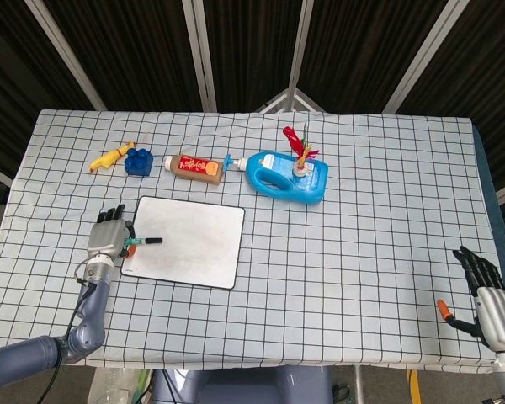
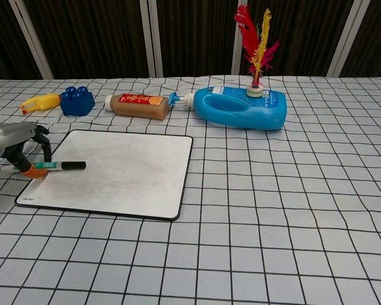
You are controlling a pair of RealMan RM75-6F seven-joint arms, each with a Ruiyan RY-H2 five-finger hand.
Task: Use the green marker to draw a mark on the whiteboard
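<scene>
At whiteboard (image 2: 114,170) left edge, left hand (image 2: 16,145) fingers curl over green marker (image 2: 58,166), grip unclear; right hand (image 1: 486,295) spread, idle.

Your left hand (image 2: 16,143) sits at the frame's left edge, fingers curled down around the tail of the green-barrelled marker with a black cap (image 2: 58,166); whether it actually grips is unclear. The marker's cap end lies just beyond the hand on the white rectangular black-rimmed whiteboard (image 2: 114,171). Further beyond the hand, a blue toy block (image 2: 77,101) and yellow rubber chicken (image 2: 40,102) lie on the checked table (image 2: 292,210).
</scene>
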